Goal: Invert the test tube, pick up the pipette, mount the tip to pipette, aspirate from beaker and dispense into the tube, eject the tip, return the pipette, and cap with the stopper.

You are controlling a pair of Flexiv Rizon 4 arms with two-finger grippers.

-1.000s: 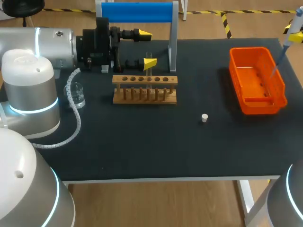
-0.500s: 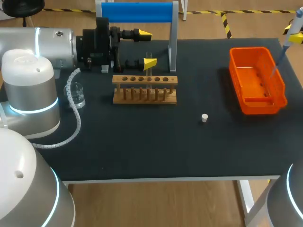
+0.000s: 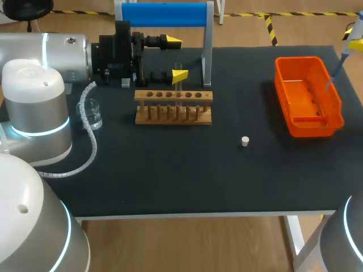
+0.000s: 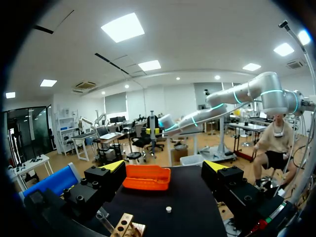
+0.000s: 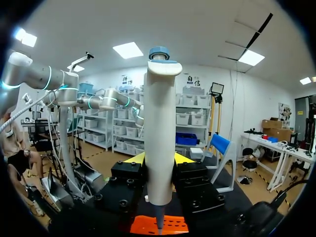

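The right claw (image 5: 159,159) is closed on the pipette (image 5: 159,133), with one finger on each side of its white body. It holds the pipette upright above the orange bin (image 3: 300,59) at the right side of the table (image 3: 170,170). The thin lower end points down into the bin. Whether a tip is mounted on it is hard to tell from these views, but the step in hand seems to be ejecting the tip.

The left claw (image 3: 176,58) is open, its fingers wide apart and grasping nothing. It hangs just behind the wooden rack (image 3: 173,115), where the test tube (image 3: 178,85) stands upright in a hole near the middle. The stopper (image 3: 245,141) lies alone between the rack and the bin.

Several things could go wrong:
- The pipette hangs near the outer wall of the bin, so a released tip may strike the rim and fall outside.
- The blue stand (image 3: 164,14) is close behind the left claw, so bringing the pipette back could make the two arms meet.
- The stopper is small and may roll away from closing fingers.
- Pushing the stopper in off-centre could tilt the tube or shift the rack.
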